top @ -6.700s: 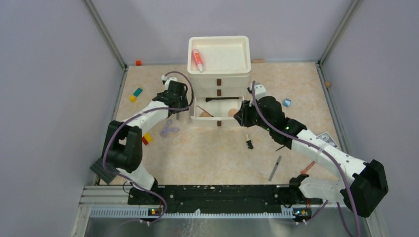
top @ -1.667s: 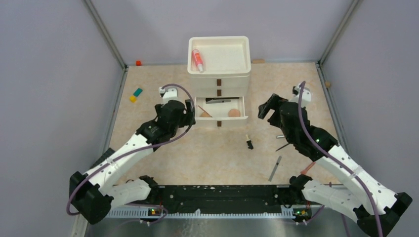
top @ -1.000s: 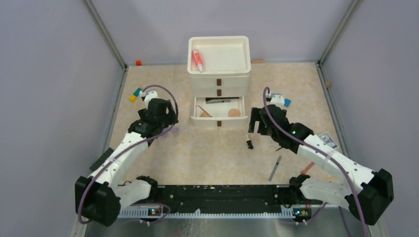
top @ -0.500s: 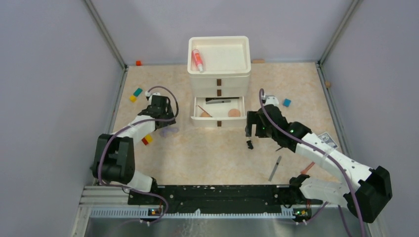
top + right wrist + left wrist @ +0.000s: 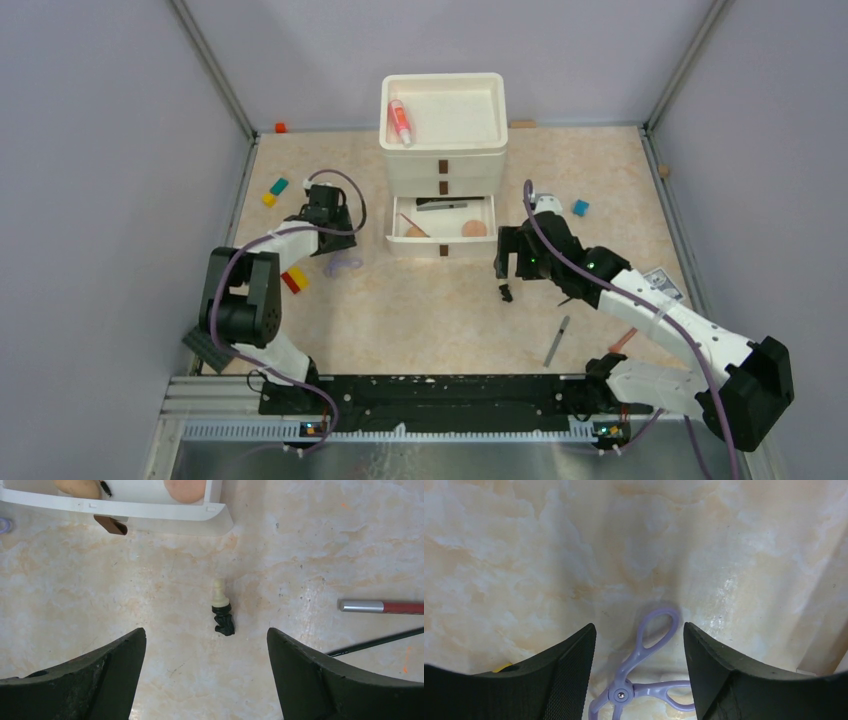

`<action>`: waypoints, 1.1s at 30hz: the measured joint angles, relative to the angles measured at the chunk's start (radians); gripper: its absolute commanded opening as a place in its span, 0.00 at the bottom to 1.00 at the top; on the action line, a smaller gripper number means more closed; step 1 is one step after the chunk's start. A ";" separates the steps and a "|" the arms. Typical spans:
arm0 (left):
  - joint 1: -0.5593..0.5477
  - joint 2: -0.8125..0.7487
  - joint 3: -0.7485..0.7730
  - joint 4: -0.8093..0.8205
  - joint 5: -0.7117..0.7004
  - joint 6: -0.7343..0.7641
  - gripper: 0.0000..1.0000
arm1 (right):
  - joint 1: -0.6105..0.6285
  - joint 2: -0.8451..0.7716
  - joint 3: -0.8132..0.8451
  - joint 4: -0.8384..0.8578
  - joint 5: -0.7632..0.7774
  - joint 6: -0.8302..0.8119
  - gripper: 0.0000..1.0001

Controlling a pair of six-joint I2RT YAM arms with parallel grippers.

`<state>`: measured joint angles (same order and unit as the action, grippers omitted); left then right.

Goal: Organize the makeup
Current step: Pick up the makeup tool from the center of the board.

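The left end effector (image 5: 638, 631) hangs low over a lilac scissor-handled tool (image 5: 619, 695), its black fingers apart and the tool's upper loop lying free between them. Less than two seconds ago it stood against the left side of the open drawer; it has since swung out toward the counter's left edge. The right end effector (image 5: 206, 631) has likewise left the drawer's right side and come down toward the middle of the counter (image 5: 430, 320). Its fingers are spread wide, high above a small black-and-cream piece (image 5: 223, 615), with clear gaps on both sides. Neither that piece nor the lilac tool has shifted. The tool is smooth moulded plastic with two oval loops joined at a metal rivet. The small piece has a knobbly black end and a pale tapered tip. The counter is glossy, marbled in cream and peach. At the middle of its far edge stands a white plastic drawer unit (image 5: 445, 165) with brown tab pulls. A pink white-capped bottle (image 5: 400, 120) lies in its top tray, and two peach round sponges (image 5: 473, 228) sit in the pulled-out bottom drawer (image 5: 440, 247). A silver-and-red pencil (image 5: 380, 606) and a thin black stick (image 5: 375, 641) lie right of the small piece. A white card (image 5: 662, 281) near the right edge bears print too small to read.
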<state>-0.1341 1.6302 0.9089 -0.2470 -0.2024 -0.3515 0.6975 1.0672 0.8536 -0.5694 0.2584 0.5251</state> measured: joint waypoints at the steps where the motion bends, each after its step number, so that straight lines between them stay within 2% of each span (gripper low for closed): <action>1: 0.000 0.005 0.002 -0.001 0.003 0.002 0.68 | 0.000 0.000 0.000 0.000 -0.002 0.000 0.89; 5: 0.001 0.006 0.003 -0.020 0.009 0.006 0.66 | 0.000 0.000 0.000 0.000 -0.010 0.000 0.89; 14: 0.001 0.006 0.003 -0.056 0.000 0.014 0.53 | 0.000 -0.009 0.000 0.001 -0.031 0.002 0.88; 26: 0.001 0.003 -0.006 -0.061 -0.007 0.016 0.16 | 0.000 -0.040 -0.001 0.007 -0.050 0.002 0.88; 33: 0.001 -0.038 -0.006 -0.085 -0.006 0.019 0.09 | 0.000 -0.048 -0.001 0.008 -0.055 0.002 0.88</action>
<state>-0.1333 1.5921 0.9028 -0.3321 -0.2089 -0.3328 0.6975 1.0195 0.8524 -0.5617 0.2039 0.5274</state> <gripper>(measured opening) 0.139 0.883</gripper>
